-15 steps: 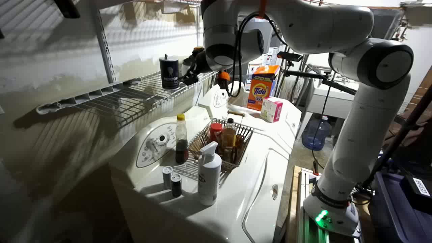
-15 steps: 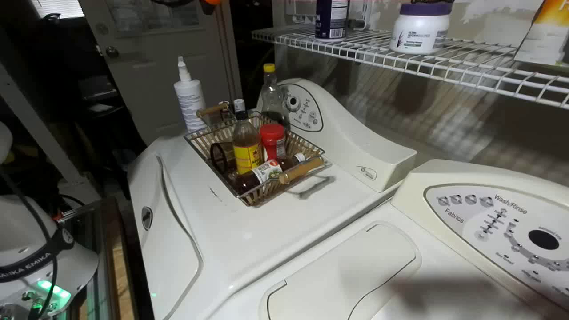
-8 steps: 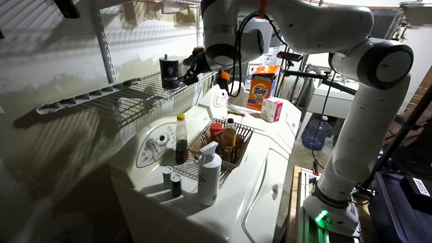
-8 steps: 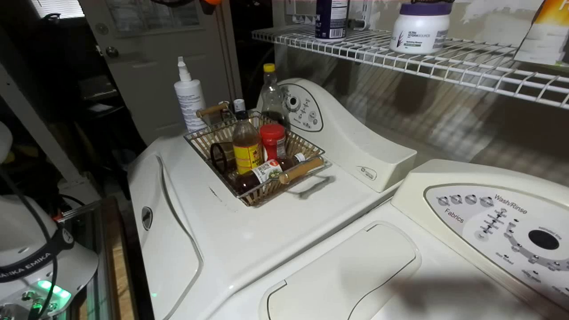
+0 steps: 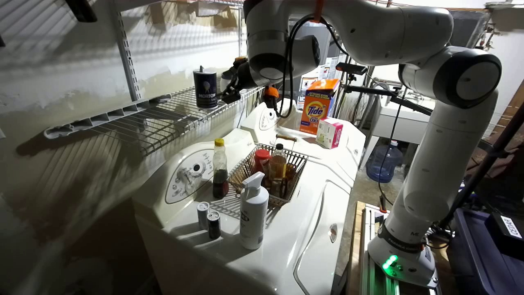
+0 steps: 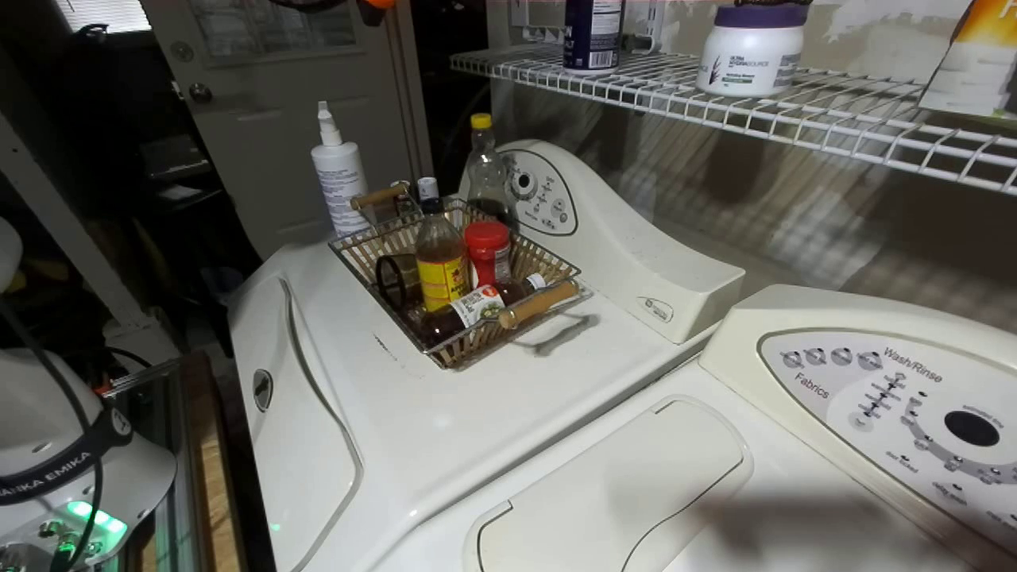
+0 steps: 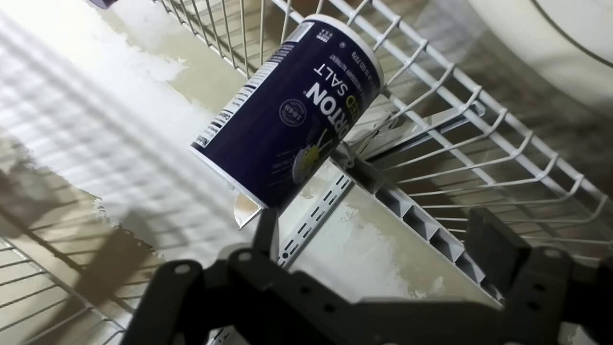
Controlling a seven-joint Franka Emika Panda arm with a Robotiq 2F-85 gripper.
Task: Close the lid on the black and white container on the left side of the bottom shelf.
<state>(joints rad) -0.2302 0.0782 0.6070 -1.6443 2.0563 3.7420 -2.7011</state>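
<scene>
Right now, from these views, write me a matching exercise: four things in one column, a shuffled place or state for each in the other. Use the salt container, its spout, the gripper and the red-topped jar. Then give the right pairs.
Things
1. Salt container
2. Spout
3. Gripper
4. Red-topped jar

Places and states
A. Jaws spread, holding nothing
B. In the basket
C. Upright on the wire shelf
D. Sticking up from a container's top

Right pairs: 1-C; 2-D; 3-A; 4-B.
</scene>
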